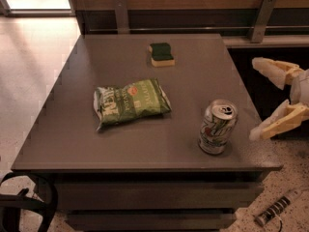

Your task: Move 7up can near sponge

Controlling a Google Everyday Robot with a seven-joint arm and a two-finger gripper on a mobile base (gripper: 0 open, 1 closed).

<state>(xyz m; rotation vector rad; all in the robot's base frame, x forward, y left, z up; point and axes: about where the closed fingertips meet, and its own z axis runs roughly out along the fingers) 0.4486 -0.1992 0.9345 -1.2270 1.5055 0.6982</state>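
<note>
Hovering off grey table [193, 81] nr 7up can [217, 127], pincer [254, 98] splayed; speckled floor [294, 168].

Tool [253, 98] hovers right of 7up can [217, 127] on table [193, 81]; sponge [161, 54] well behind.

Shiny metal 7up can [218, 126], matt plastic end effector [254, 98] beside it.

My gripper [252, 99] shows at the right edge of my view. I see two pale cream fingers [271, 71], thick and tapering to rounded whitish tips, set wide apart. They turn yellower at the joints, where they meet a light grey-white wrist block [303, 88] cut off by the frame
</note>
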